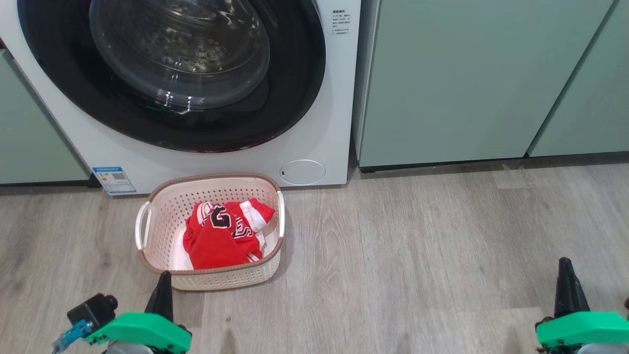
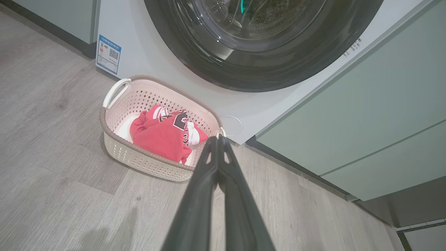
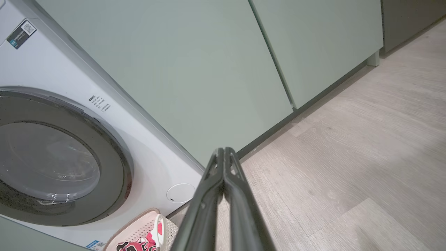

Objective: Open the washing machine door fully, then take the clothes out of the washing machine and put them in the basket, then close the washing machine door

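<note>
The white washing machine (image 1: 324, 132) fills the upper left of the head view, and its round black-rimmed door (image 1: 295, 88) lies flush against the front, shut. On the floor before it stands the cream basket (image 1: 157, 216) holding the red clothes (image 1: 216, 241) with white trim and black-and-white lettering. My left gripper (image 1: 163, 276) is shut and hangs low just in front of the basket, holding nothing; in the left wrist view its tips (image 2: 218, 137) line up with the basket's near handle. My right gripper (image 1: 565, 263) is shut and empty, far to the right above bare floor.
Pale-green cabinet doors (image 1: 471, 73) stand right of the washer, another (image 1: 24, 137) on its left. A small round white hatch (image 1: 302, 172) and a blue label (image 1: 113, 179) mark the washer's lower front. Grey wood-look floor (image 1: 417, 255) spreads right of the basket.
</note>
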### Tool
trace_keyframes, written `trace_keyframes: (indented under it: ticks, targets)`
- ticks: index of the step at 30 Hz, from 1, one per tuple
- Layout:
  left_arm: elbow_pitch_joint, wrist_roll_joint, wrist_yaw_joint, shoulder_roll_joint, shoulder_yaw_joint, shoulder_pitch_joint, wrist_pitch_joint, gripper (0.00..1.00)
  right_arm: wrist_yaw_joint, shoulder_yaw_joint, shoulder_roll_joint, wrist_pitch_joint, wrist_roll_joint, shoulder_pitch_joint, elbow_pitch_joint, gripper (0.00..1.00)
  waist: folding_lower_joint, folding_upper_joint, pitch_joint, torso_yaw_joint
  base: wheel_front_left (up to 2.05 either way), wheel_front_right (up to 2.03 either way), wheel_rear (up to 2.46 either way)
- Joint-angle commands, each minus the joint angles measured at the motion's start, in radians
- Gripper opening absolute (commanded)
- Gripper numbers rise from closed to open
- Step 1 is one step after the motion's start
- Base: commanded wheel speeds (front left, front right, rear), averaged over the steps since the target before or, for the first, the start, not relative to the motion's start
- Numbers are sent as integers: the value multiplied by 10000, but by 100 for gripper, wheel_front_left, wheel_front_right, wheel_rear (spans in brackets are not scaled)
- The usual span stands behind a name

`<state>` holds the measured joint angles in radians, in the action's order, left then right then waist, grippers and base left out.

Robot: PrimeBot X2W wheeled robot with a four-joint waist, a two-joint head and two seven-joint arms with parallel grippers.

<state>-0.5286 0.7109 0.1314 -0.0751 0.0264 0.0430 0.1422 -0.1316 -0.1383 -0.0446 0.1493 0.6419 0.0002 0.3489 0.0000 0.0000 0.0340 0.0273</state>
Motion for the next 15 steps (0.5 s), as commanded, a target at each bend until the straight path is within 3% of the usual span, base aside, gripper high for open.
trace_keyframes:
  ticks: [1,15]
  targets:
    - [409,289,-2,-48,217,496,-55,0,3,69,-47,-66,315,-441,-377,0,0,0,-7,-5,0,0,0]
    - [808,1715,-3,1,326,521,-467,0,4,96,-48,-488,1850,-546,-486,0,0,0,-66,-49,0,0,0]
